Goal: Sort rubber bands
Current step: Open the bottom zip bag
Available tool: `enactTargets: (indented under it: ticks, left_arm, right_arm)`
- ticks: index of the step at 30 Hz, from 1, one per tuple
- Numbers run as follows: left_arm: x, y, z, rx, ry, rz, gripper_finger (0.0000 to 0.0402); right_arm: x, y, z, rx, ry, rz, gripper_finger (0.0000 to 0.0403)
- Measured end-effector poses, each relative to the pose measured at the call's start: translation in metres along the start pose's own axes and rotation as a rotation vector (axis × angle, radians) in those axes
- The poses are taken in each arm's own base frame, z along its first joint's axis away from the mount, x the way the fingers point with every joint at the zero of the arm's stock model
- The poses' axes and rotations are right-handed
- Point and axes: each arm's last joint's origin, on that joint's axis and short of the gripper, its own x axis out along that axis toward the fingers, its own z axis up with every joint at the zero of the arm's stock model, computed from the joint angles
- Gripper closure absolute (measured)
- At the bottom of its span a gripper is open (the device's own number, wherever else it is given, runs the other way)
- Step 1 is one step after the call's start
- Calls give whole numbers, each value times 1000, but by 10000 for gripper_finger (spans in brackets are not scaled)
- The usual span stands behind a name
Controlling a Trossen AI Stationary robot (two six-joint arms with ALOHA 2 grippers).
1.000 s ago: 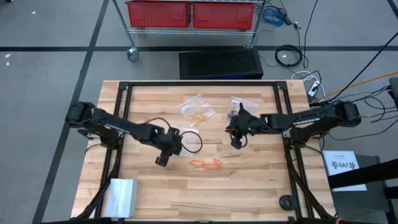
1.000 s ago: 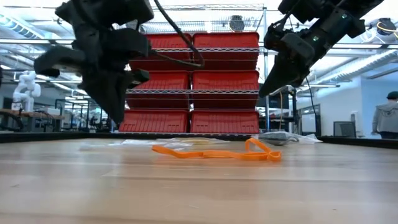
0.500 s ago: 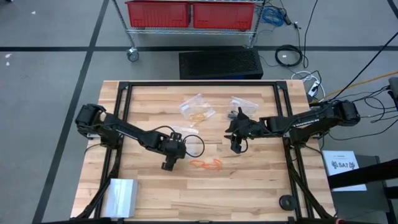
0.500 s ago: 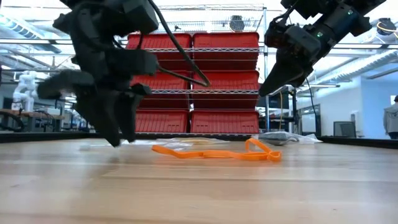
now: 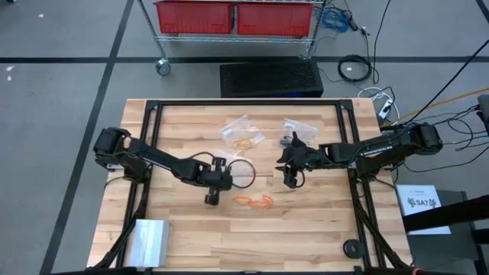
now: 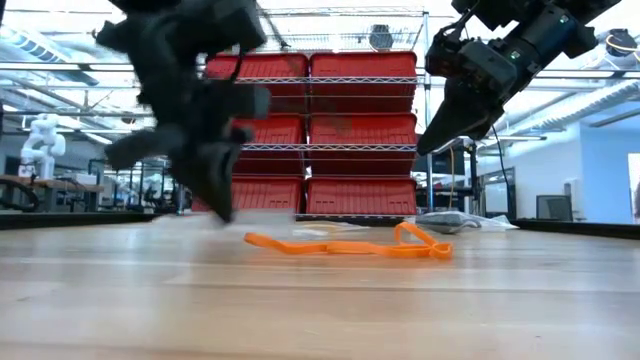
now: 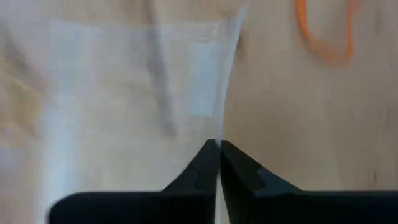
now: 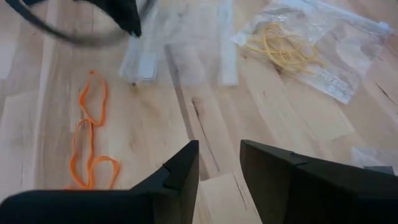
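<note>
Two arms reach in over the counter [image 5: 191,237] from opposite sides, and we see both hands near its middle. We find the left hand [image 5: 212,198] stretched in from the left edge, tipped down with its fingers close above the wood, just left of the orange rubber bands [image 5: 254,201]. In its own wrist view the two dark fingers [image 7: 205,168] meet tip to tip, pressed together over a clear plastic bag [image 7: 124,93]; we cannot tell whether they pinch the bag's edge. We see the right hand [image 5: 289,179] hang higher, angled down from the right, above the counter and apart from the bands. Its fingers [image 8: 183,171] stand parted with bare wood showing between them, holding nothing.

We count one small cluster of orange bands lying loose and linked on the wood between the two hands; the exact number of loops is hard to tell. We count one clear bag with yellowish bands [image 8: 283,46] inside it, farther back, one empty clear bag [image 8: 180,43] beside it, and another bag [image 5: 299,128] near the right arm.
</note>
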Motion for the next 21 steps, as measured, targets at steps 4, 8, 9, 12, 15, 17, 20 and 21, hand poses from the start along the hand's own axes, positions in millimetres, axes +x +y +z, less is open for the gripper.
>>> enactTargets:
  ticks: [4,8,9,12,15,17,20,21]
  left_arm:
    - [-19,10,9,-19,-89,18,389]
    - [-36,23,14,-56,-166,38,396]
    - [-40,27,15,-68,-185,43,397]
    - [-46,36,15,-94,-219,35,397]
    - [-49,47,16,-105,-264,48,398]
    - [-48,54,16,-109,-309,27,398]
    - [-43,65,17,-113,-407,-32,399]
    - [-43,69,17,-116,-449,-42,399]
  right_arm:
    - [-1,3,-1,-33,4,16,291]
    - [-2,10,-2,-71,-5,41,291]
    - [-2,12,-2,-78,-11,46,291]
    - [-3,16,0,-82,-41,63,291]
    - [-4,20,0,-88,-50,75,291]
    - [-4,21,-1,-84,-48,78,291]
    - [-4,21,-1,-75,-47,79,291]
    - [-4,21,-1,-75,-46,78,291]
